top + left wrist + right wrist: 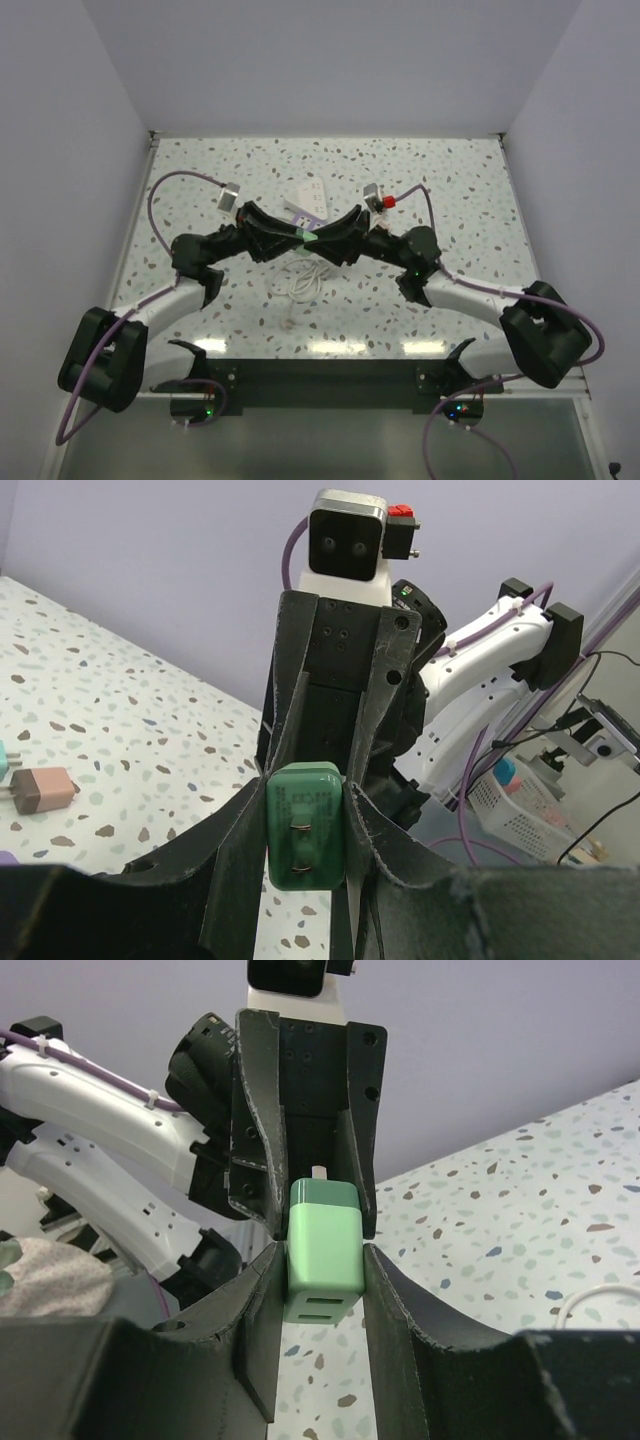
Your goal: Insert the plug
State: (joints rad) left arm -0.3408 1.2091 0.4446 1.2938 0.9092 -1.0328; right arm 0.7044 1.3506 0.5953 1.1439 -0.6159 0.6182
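My left pincer and right pincer both clamp the plug mid-air; strip at its 12 o'clock.

The small green plastic plug block sits above the middle of the speckled stone-pattern bench. The left arm's black fingers clamp it from the left, and the right arm's black fingers clamp it from the right. The white rectangular power strip lies on the bench just on the far side of the plug block. The coiled white cable lies on the near side. A pink boxy adapter lies on the bench, at the left edge of the left wrist view.
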